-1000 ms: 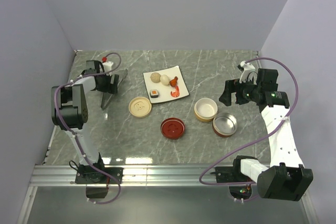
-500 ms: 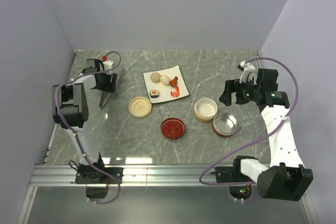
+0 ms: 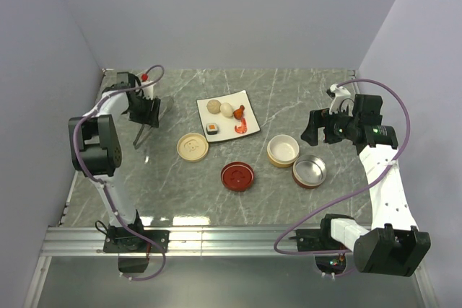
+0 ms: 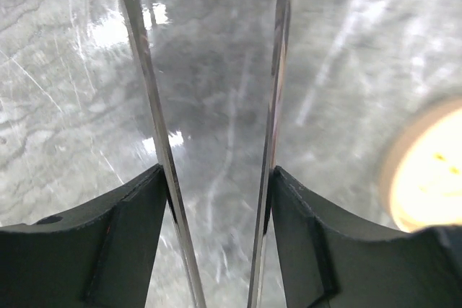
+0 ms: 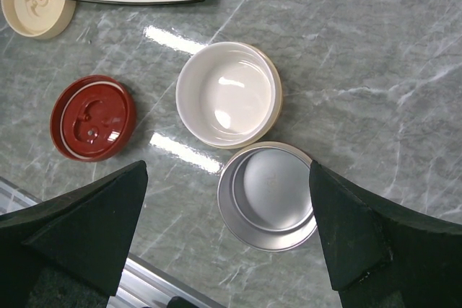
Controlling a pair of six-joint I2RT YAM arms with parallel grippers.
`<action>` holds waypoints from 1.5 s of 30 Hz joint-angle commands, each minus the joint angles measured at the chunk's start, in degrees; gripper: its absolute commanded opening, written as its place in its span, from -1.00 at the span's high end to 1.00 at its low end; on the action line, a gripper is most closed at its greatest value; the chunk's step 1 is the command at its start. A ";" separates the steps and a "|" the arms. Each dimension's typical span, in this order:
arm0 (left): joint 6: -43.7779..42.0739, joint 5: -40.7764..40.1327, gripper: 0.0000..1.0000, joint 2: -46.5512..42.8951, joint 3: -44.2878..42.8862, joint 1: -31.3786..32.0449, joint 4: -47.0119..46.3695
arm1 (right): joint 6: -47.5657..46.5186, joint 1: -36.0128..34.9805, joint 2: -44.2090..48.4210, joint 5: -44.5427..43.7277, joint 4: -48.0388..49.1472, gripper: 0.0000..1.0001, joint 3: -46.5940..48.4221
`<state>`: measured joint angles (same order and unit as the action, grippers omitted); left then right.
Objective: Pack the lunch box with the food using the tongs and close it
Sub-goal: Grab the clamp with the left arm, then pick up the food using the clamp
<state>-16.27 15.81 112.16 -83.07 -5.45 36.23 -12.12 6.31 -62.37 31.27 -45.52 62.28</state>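
Observation:
The silver tongs [image 3: 141, 132] hang at the far left, between the fingers of my left gripper [image 3: 145, 115]. In the left wrist view each tong arm [image 4: 148, 84] lies against the inner face of a finger [image 4: 94, 243], so the gripper [image 4: 216, 178] is part closed on the tongs. The food sits on the white plate [image 3: 231, 132]: beige ball [image 3: 214, 107], egg [image 3: 227, 110], shrimp [image 3: 242, 122], sushi roll [image 3: 212, 129]. The lunch box parts lie apart: cream bowl [image 3: 283, 150], metal bowl [image 3: 309, 171]. My right gripper [image 3: 312, 129] hovers open above both bowls [image 5: 227, 94], holding nothing.
A cream lid [image 3: 193, 146] and a red lid [image 3: 237, 177] lie on the marble between the plate and the near edge. The metal rail [image 3: 231, 236] runs along the front. Grey walls close in on left, right and back.
My left gripper has partly closed onto the tongs and shifted back and left, and the tongs now slant a little more sideways from it. The right arm has not moved.

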 commanded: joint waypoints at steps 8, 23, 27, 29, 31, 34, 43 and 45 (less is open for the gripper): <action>-2.27 11.33 -0.27 -9.32 -5.96 -0.08 13.60 | -1.77 0.11 1.11 2.75 -0.27 -0.99 2.67; -8.86 31.02 -0.08 -18.11 -7.99 0.88 26.96 | -3.96 -11.56 2.16 1.00 4.11 -0.99 6.62; -6.24 32.53 -0.06 -21.01 -5.71 1.76 23.47 | -3.79 -13.25 0.67 0.29 4.21 -0.99 8.12; -4.04 31.39 -0.07 -23.11 -4.83 3.07 20.83 | -3.35 -13.34 0.32 -0.06 4.38 -0.99 7.86; -2.98 28.58 -0.08 -24.87 -3.42 4.74 16.78 | -3.17 -13.34 0.84 -0.94 4.65 -0.99 7.33; -0.61 25.85 -0.09 -25.24 -2.27 8.08 11.51 | -3.35 -13.25 2.69 -2.43 4.47 -0.99 6.01; 0.71 20.85 -0.08 -13.39 -13.52 13.88 12.11 | -4.84 -13.07 5.33 -6.92 0.08 -0.99 4.87; 1.94 20.14 -0.04 -11.80 -14.93 14.68 11.76 | -4.84 -12.90 5.42 -7.62 -0.45 -0.99 4.95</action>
<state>-16.29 37.85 98.70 -94.35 7.66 49.84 -16.16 -6.74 -58.15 25.74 -44.91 67.11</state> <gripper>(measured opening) 0.530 0.996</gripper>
